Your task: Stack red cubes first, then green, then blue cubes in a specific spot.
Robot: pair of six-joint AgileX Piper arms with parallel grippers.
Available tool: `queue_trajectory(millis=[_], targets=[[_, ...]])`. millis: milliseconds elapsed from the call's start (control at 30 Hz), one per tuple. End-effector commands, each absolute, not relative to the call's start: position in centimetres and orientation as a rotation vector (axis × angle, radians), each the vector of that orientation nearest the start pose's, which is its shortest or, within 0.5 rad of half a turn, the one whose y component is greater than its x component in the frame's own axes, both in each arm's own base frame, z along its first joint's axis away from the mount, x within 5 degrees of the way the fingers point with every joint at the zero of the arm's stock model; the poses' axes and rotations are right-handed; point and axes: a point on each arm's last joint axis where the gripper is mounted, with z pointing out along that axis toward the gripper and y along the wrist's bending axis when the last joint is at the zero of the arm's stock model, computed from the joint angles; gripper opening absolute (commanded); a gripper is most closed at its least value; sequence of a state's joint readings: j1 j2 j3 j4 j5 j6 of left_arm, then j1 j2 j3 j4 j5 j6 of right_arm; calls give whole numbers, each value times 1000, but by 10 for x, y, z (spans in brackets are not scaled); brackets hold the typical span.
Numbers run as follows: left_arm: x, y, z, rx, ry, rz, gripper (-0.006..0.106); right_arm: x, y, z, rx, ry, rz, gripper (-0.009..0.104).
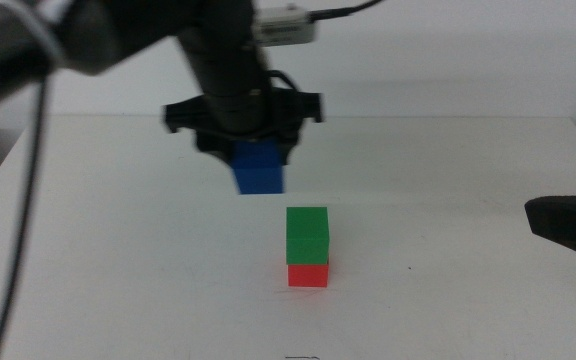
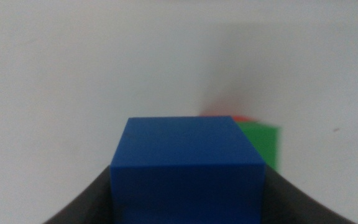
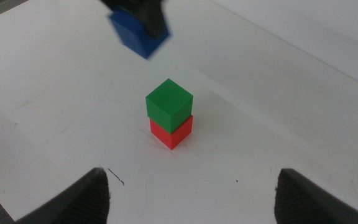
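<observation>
Sitting nearest the camera on the white table [image 1: 118, 250], the red cube [image 1: 308, 275] forms the base of a two-block stack, with the green cube [image 1: 307, 235] set squarely on top of it and touching it. Nothing rests on the green cube's upper face. To the right of the stack, at the picture's edge, the right gripper [image 3: 191, 196] waits well apart from the cubes — its dark jaws spread wide, gripping nothing, the stack in plain sight between them from its wrist camera.

Farther back and a little to the left of the stack, the left gripper [image 1: 258, 160] hangs above the table with its jaws clamped on the blue cube [image 1: 259, 170]. That cube is held off the tabletop — higher than the green cube's top and not touching it. From the left wrist camera, the blue cube fills the space between the jaws, and the green and red cubes peek out just beyond it.
</observation>
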State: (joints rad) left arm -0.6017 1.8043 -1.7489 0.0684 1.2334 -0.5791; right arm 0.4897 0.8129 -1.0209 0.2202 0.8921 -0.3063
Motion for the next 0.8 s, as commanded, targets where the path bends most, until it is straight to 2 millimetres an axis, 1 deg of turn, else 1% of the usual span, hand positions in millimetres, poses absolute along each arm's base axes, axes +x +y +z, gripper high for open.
queue_trajectory(millis=[0,67,133,267,333,500,767], targets=[[310,-224,357,75,2777,-201,-1,120,79,413,-749,1930,367,68],[309,-237,353,111,2780,-204,-1,119,79,413,-749,1929,367,68],[309,-244,349,116,2788,-205,-1,119,79,413,-749,1929,367,68],[310,-251,340,88,2823,-227,-1,119,79,413,-750,1930,367,68],[310,-253,337,64,2836,-236,-1,119,79,413,-749,1929,367,68],[312,-257,332,64,2845,-250,-1,119,79,413,-749,1929,367,68],[316,-262,320,41,2868,-236,-1,119,79,413,-749,1929,367,68]])
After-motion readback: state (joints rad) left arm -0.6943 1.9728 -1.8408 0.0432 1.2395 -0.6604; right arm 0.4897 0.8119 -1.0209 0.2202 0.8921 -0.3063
